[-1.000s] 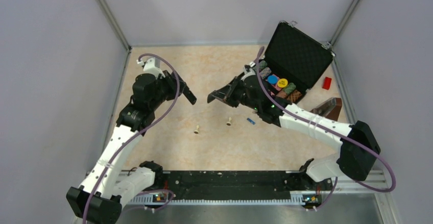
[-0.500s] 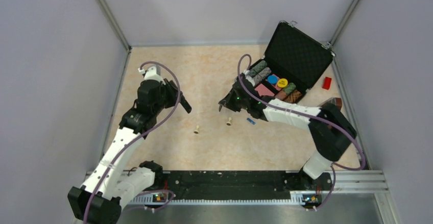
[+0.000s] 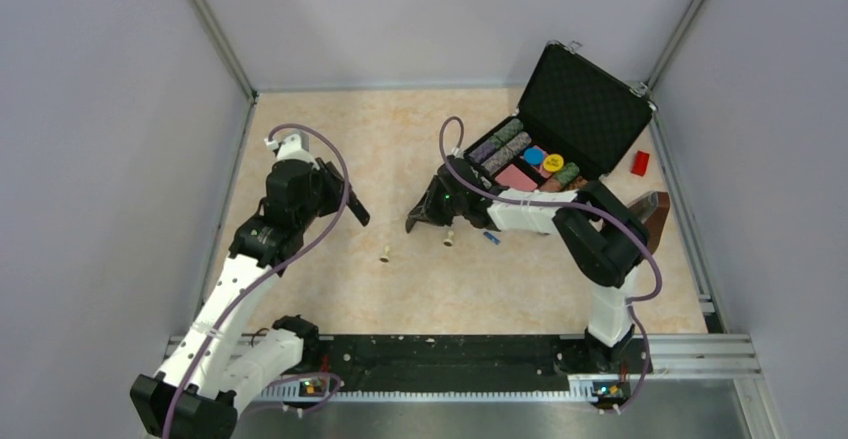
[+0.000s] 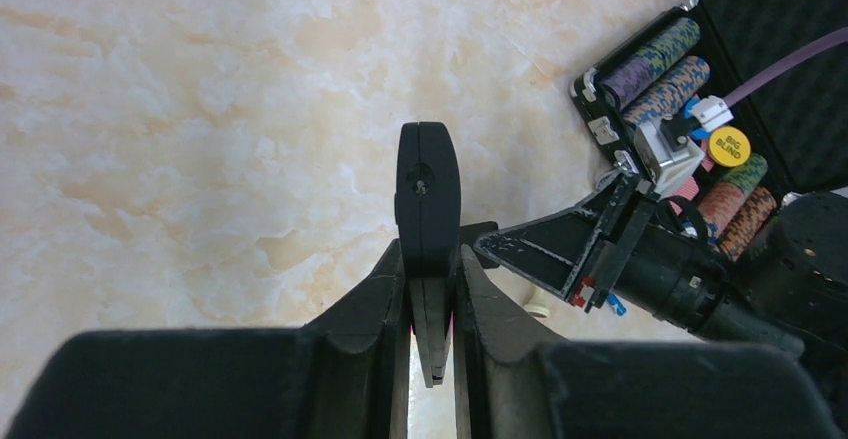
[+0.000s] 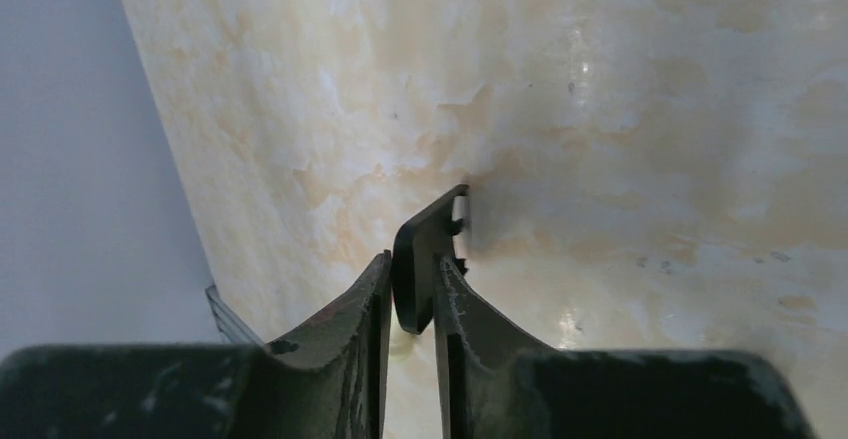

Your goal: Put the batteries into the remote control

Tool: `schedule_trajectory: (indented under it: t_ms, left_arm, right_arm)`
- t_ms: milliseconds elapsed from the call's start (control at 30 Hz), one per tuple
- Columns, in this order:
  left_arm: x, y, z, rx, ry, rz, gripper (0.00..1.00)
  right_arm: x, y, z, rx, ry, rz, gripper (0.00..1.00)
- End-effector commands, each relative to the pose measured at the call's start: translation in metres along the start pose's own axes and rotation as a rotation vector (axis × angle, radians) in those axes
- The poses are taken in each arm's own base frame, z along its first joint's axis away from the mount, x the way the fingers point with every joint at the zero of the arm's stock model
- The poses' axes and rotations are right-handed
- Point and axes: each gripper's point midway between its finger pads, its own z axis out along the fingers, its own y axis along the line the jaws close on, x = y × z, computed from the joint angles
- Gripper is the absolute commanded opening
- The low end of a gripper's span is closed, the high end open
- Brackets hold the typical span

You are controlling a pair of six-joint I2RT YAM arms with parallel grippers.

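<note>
We judge the step in hand to be parking the remote's cover so that a battery can be fetched. Our right gripper hangs low over the pale marbled tabletop, its jaws narrowed onto the small thin black plastic back cover, which stands on edge between the fingers with its far tip at or just above the surface; we cannot tell whether it touches.

Our left gripper is clamped tight on the near end of the slim flat black remote control, holding it edge-on above the table, well clear of the surface, and near the right gripper.

One tiny blue cylindrical battery lies on the table just beside the right forearm, near a small beige pawn-shaped peg and in front of the open black chip case. We find no second cell in these views.

Next, we think, the right jaws must let the cover go flat, lift away, then reach back for that blue cell. It is small and round, so it calls for a low, centred pinch across its length.
</note>
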Motion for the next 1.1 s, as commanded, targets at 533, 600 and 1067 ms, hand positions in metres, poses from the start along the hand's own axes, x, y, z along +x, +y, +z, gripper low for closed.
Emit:
schedule_trajectory:
  t_ms: [533,600,1067]
  left_arm:
    - [-0.005,-0.057,0.006,0.275,0.047,0.060,0.00]
    - [-0.005,-0.065,0.004,0.325,0.057,0.097,0.00]
    - [0.012,-0.143,-0.068,0.966,0.146,0.422,0.00]
  right_arm:
    - [-0.064,-0.080,-0.126,0.438,-0.107,-0.444,0.50]
    - [-0.061,-0.091,-0.128,0.470,-0.045,-0.548,0.52]
    - [-0.046,-0.139,-0.110,0.582,0.199,-0.788,0.53]
